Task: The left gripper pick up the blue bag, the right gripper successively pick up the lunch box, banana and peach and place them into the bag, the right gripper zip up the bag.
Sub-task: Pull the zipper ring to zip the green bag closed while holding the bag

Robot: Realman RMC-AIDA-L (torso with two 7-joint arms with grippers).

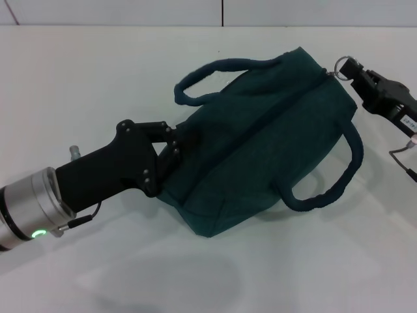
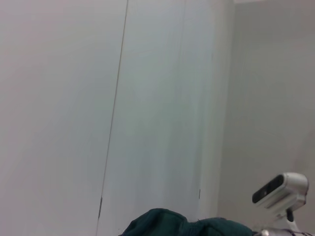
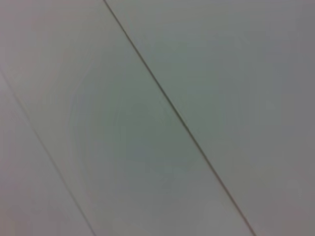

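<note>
- White table [image 1: 98, 78], pale panelled wall [image 1: 130, 12] at 12 o'clock.
- Blue bag [image 1: 260, 150] dead centre, zipped; contents hidden.
- Left gripper [image 1: 171, 151] in from 8 o'clock, clamped on bag's end.
- Right gripper [image 1: 348, 70] at 2 o'clock, pinching zipper ring [image 1: 339, 64], arm cut off.

The left gripper [image 1: 174, 149] is reaching in from the counter's near left corner, its silver wrist low, its fingers [image 1: 171, 156] closing on fabric. The right gripper [image 1: 348, 70] is coming in from the far right edge, its fingers pinching a small ring.
</note>
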